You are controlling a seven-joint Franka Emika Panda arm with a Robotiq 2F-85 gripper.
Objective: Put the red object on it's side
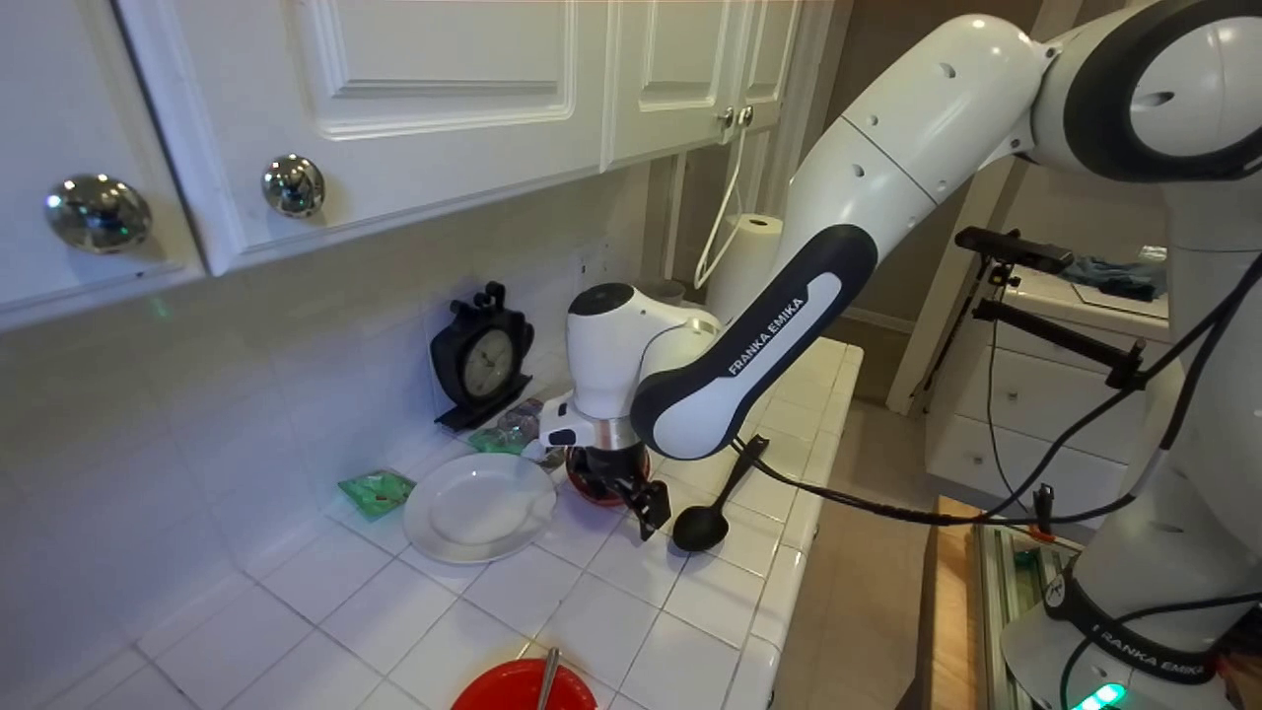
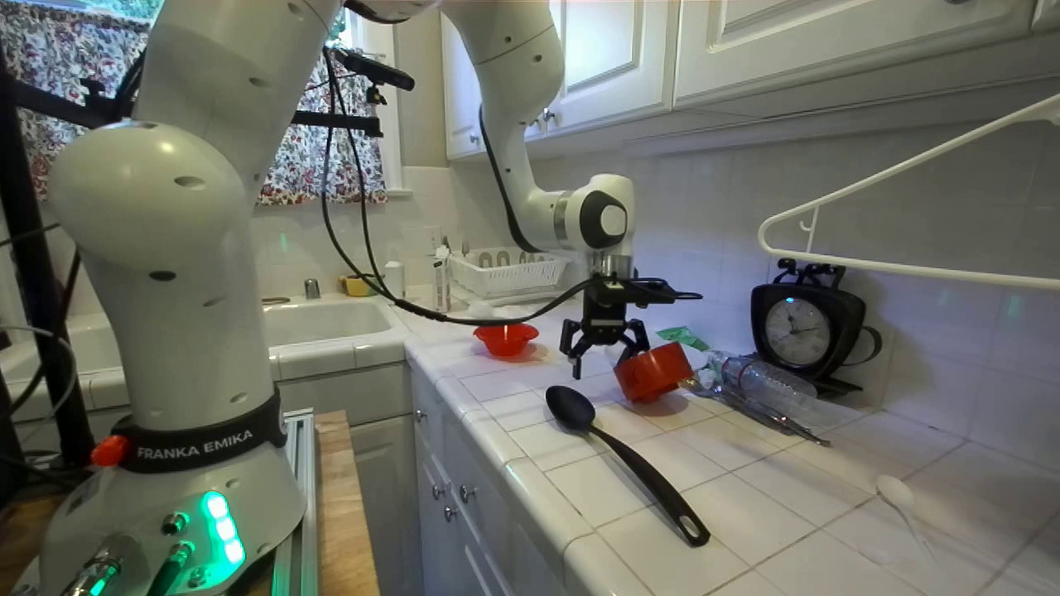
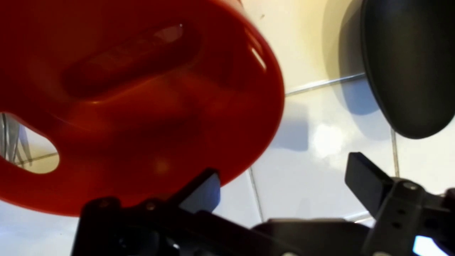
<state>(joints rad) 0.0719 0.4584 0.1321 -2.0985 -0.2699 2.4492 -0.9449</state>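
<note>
The red object (image 2: 654,372) stands tilted over the white tile counter, short and round; its lower edge is near the tiles, though I cannot tell whether it touches. In an exterior view the red object (image 1: 603,493) is partly hidden behind my gripper (image 1: 636,498). The wrist view shows the red object (image 3: 160,124) close up, with an elongated recess and an oval hole at its left. My gripper (image 2: 607,356) points down, jaws wide apart. One of its fingers (image 3: 202,193) overlaps the red rim and seems to touch it; the opposite finger (image 3: 368,181) stands apart over bare tile.
Close by lie a black spoon (image 2: 571,406), metal utensils (image 2: 778,420) and a clear bottle (image 2: 766,382). A white plate (image 1: 478,508) and a green packet (image 1: 377,491) are along the wall, near a black clock (image 1: 483,360). A red bowl (image 1: 513,687) holds a utensil.
</note>
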